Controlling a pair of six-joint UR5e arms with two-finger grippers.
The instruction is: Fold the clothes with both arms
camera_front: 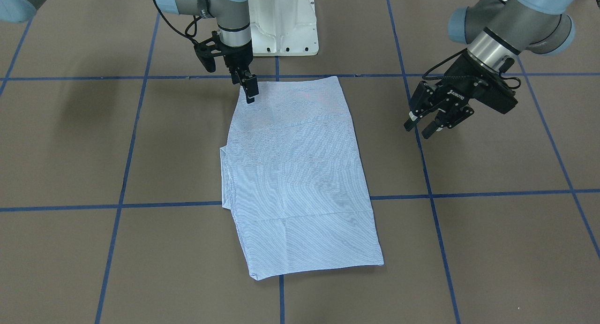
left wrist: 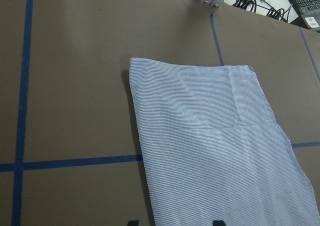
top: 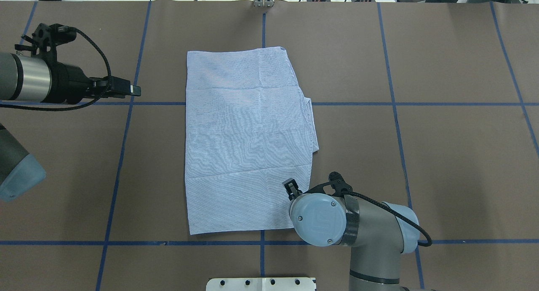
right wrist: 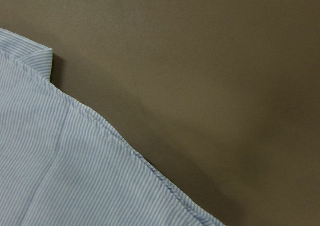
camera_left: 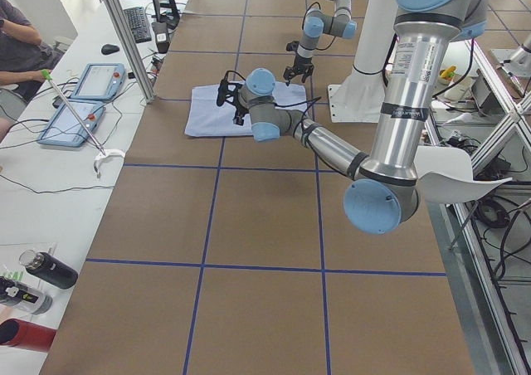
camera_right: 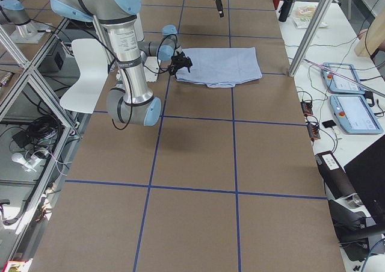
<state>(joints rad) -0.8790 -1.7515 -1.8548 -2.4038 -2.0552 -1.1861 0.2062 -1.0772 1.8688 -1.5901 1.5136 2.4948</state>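
Note:
The blue-and-white striped shirt (camera_front: 300, 174) lies flat on the brown table, folded into a long rectangle. No collar, buttons or pocket show; it also shows in the overhead view (top: 248, 143). My right gripper (camera_front: 246, 86) points down at the shirt's corner nearest the robot, jaws apart, holding nothing; the overhead view shows it (top: 291, 189) partly hidden by its wrist. The right wrist view shows only that shirt edge (right wrist: 60, 176) and bare table. My left gripper (camera_front: 424, 127) is open and empty, off to the shirt's side and above the table. The left wrist view shows the shirt (left wrist: 215, 151) ahead.
The white pedestal base (camera_front: 283, 24) stands at the robot's table edge. Blue tape lines (top: 122, 148) form a grid on the brown surface. A side desk with tablets (camera_left: 83, 101) and an operator runs along the far edge.

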